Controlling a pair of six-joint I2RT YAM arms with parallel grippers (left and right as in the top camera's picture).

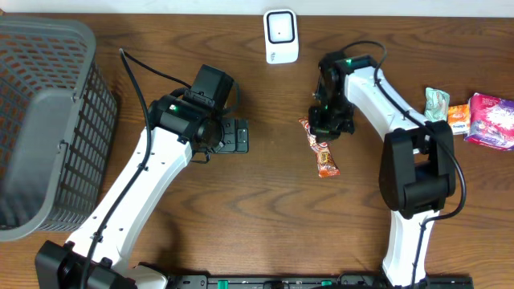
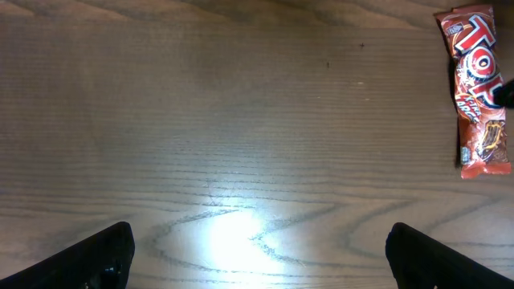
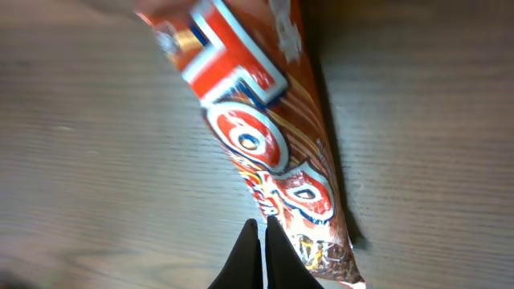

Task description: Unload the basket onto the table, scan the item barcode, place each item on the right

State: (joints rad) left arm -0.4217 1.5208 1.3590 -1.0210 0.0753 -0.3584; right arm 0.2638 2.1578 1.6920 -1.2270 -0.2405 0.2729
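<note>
The right jaws are pressed together, their tips at a red candy bar (image 3: 265,144); whether they nip its wrapper I cannot tell. The left jaws stand spread wide over the bare surface (image 2: 241,120), holding nothing. The bar lies flat mid-surface, near the white scanner (image 1: 281,36) and well apart from the grey basket (image 1: 48,120).

White links, black joints and cables form the left arm (image 1: 132,189) and right arm (image 1: 385,100), with a black left claw (image 2: 261,257).
</note>
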